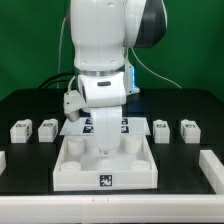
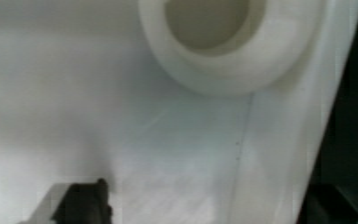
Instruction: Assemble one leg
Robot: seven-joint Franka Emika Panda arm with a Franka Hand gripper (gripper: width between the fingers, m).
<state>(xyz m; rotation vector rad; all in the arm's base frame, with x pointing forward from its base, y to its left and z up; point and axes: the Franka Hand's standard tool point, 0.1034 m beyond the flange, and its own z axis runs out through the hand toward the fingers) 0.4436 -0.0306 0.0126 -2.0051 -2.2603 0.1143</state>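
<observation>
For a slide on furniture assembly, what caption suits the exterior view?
Gripper low over the white tray, with four small legs in a row beyond it, two on each side.

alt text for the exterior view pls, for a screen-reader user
A white robot arm reaches down at centre, its gripper low over a large white tray-like piece with round corner sockets, on a black table. Four small white legs lie in a row, two at the exterior view's left, two at its right. Whether the gripper is open cannot be seen.
</observation>
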